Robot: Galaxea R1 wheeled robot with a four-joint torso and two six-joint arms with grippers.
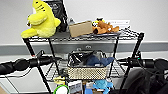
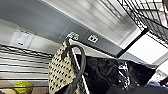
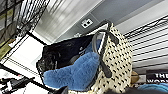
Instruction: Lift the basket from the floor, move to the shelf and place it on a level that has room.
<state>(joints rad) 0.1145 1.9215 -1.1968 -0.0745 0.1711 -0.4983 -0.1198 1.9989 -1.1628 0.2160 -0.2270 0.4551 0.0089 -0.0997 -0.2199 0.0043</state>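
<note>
I can't tell whether the left end effector (image 1: 58, 59) is parted or pinched, while the right end effector (image 1: 119, 60) is parted; each reaches in at one end of the basket (image 1: 87, 71), as if steadying it. The basket sits on the shelf (image 1: 139, 37), on its second level (image 1: 50, 72), below the yellow toy (image 1: 41, 21), likely because that tier had room. A shiny black liner and a blue plush toy fill it.
</note>
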